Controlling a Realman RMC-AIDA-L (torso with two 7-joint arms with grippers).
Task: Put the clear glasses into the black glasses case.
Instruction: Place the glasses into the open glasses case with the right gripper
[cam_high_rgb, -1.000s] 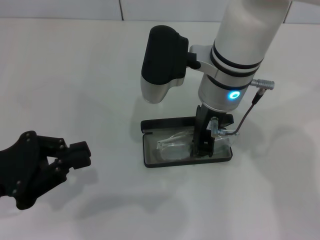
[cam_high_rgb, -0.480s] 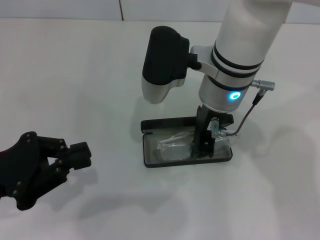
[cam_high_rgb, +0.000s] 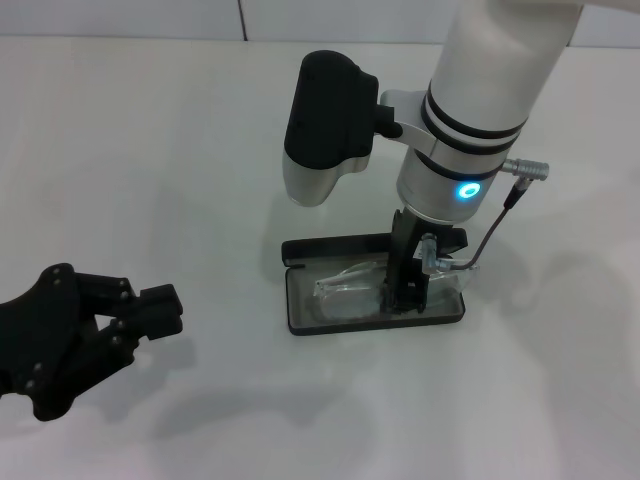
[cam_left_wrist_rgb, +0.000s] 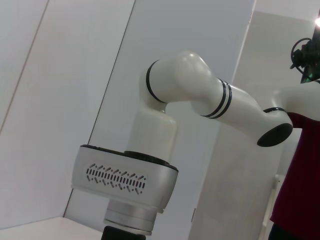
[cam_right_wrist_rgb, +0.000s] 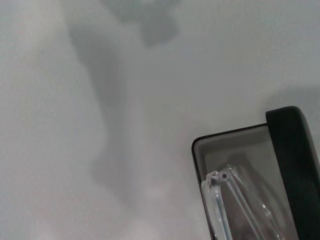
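Observation:
The black glasses case (cam_high_rgb: 296, 312) lies open at the table's middle, its grey lining facing up. The clear glasses (cam_high_rgb: 345, 288) lie inside it, folded, their left end near the case's left wall. My right gripper (cam_high_rgb: 406, 292) reaches straight down into the right half of the case, over the glasses. In the right wrist view a corner of the case (cam_right_wrist_rgb: 292, 150) shows, with the hinge end of the glasses (cam_right_wrist_rgb: 220, 192) on the lining. My left gripper (cam_high_rgb: 162, 308) hangs parked at the lower left, far from the case, shut and holding nothing.
The white table (cam_high_rgb: 150, 150) spreads around the case with nothing else on it. A cable (cam_high_rgb: 490, 240) loops from the right wrist beside the case. The left wrist view shows the right arm (cam_left_wrist_rgb: 165, 125) against a wall and a person in a dark red top at the right edge.
The left end of the glasses has shifted very slightly inside the case. Neither arm has visibly moved.

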